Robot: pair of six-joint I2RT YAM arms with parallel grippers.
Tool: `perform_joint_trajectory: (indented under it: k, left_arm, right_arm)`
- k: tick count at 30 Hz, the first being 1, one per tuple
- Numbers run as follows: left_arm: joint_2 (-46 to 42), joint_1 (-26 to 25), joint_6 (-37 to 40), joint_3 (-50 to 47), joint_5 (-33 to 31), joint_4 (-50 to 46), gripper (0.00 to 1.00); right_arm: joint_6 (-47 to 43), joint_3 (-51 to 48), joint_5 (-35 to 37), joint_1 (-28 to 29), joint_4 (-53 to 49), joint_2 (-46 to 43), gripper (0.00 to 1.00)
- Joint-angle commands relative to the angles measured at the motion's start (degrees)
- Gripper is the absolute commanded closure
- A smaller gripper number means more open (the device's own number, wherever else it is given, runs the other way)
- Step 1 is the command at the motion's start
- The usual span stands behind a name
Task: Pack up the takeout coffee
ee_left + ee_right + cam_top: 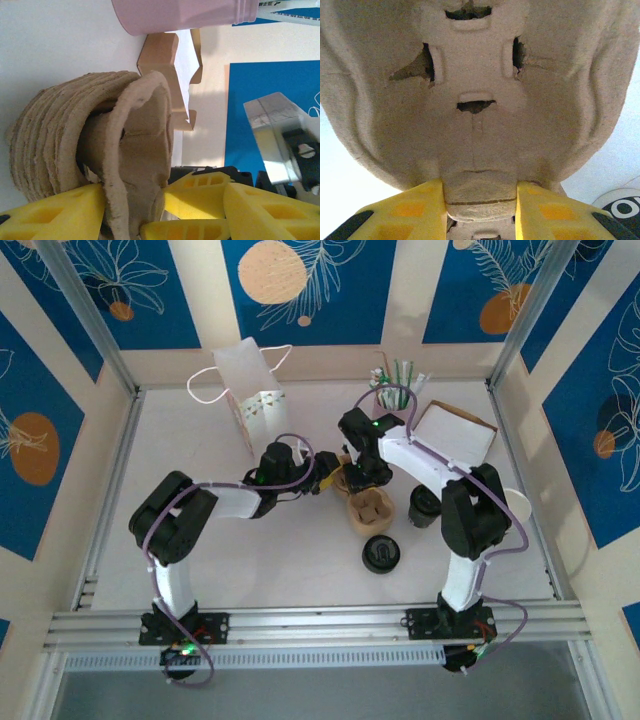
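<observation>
While the white paper bag with string handles stands at the far left of the white worktop, the packing seems barely begun: the coffee is neither in a carrier nor in the bag.

The left pincer has its yellow fingers spread around a stack of moulded brown pulp cup carriers; whether it actually presses on them cannot be told. The right pincer is clamped on a tab of one brown pulp carrier.

Further right, a single pulp carrier sits empty and a flat round black lid lies loose near it.

The small black paper cup stands upright just right of that carrier, under the right forearm. It is lidded, and its top looks dark from above.
</observation>
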Motion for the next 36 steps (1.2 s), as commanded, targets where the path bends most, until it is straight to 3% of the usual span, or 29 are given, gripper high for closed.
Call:
perform_joint_trajectory:
  k: [1, 14, 20, 24, 28, 31, 34, 36]
  left_arm:
    - [1.1, -0.4, 0.0, -0.8, 0.3, 1.3, 0.36]
    - [-4.3, -0.5, 2.8, -0.2, -0.1, -2.8, 0.34]
    - [-12.9, -0.7, 7.4, 1.0, -1.8, -11.5, 0.18]
    - [-20.5, -0.7, 11.5, 2.1, -3.4, -21.0, 0.00]
    - [-29.4, -0.4, 18.3, 5.3, -6.4, -35.6, 0.00]
    - [-35.8, 0.8, 27.0, 11.5, -12.4, -52.5, 0.00]
    - [-38.7, 4.5, 35.3, 19.9, -18.6, -68.6, 0.00]
    - [-38.9, 9.2, 38.4, 24.9, -19.4, -75.2, 0.00]
  right_arm:
    - [1.2, 1.7, -2.0, 0.1, -0.1, -2.8, 0.65]
    - [3.5, 1.5, -1.2, -0.6, -1.1, -8.7, 0.65]
    - [4.6, 1.4, -2.3, -1.4, -1.3, -13.4, 0.64]
    - [5.5, 1.3, -3.0, -2.2, -1.4, -16.1, 0.64]
    - [6.1, 1.3, -4.2, -2.7, -1.4, -18.6, 0.64]
    - [6.4, 0.9, -5.2, -2.9, -1.3, -20.7, 0.64]
    - [6.4, 0.3, -6.1, -3.0, -1.2, -22.9, 0.64]
    - [6.6, -0.2, -6.6, -3.1, -1.0, -24.2, 0.64]
